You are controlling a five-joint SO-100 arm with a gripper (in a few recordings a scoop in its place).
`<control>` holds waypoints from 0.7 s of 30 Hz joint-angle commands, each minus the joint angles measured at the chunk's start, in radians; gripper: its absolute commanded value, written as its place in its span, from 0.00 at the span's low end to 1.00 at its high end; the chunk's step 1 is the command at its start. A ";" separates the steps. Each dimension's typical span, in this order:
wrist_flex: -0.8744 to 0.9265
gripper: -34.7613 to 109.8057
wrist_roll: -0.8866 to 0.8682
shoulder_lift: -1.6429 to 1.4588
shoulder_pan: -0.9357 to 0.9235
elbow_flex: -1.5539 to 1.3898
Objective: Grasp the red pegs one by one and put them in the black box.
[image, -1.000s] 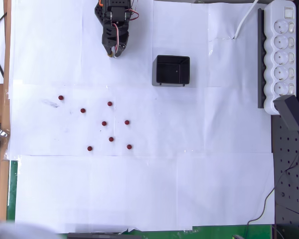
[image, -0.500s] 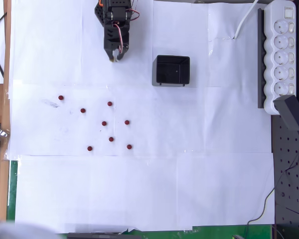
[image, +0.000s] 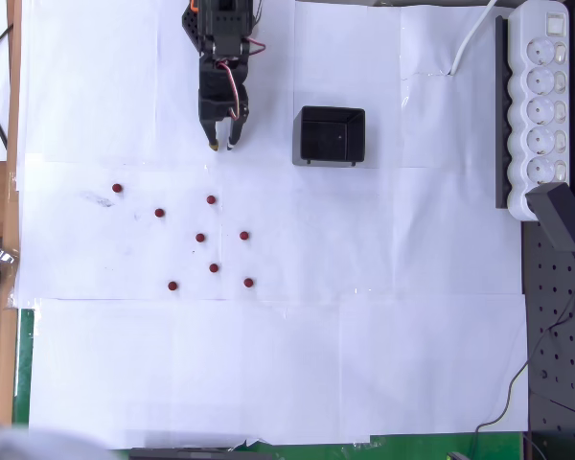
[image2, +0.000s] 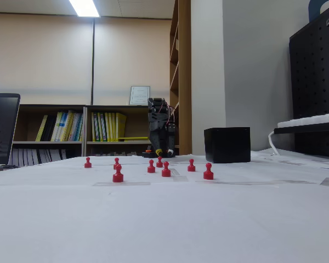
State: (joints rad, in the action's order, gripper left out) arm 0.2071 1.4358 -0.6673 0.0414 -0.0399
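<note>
Since a second ago the gripper has been reaching down the overhead view, from near the top edge toward the pegs, while pegs and box are lying where they were. Eight red pegs are standing loose on the white paper, scattered left of centre: the leftmost, then others at and. In the fixed view they are standing upright in a low row, the nearest at. The box is sitting above and right of the pegs, apart from them, and nothing red is showing inside it. The gripper is still a little short of the pegs, left of the box, its jaws parted only narrowly and gripping nothing. A white power strip is lying along the right edge.
</note>
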 commanded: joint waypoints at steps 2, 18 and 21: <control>-0.232 0.34 0.008 -0.181 -0.008 0.002; -0.518 0.36 0.120 -0.575 -0.043 -0.213; -0.518 0.36 0.124 -0.637 -0.051 -0.270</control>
State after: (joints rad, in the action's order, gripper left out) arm -0.2823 1.5447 -1.2379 0.0015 -0.2148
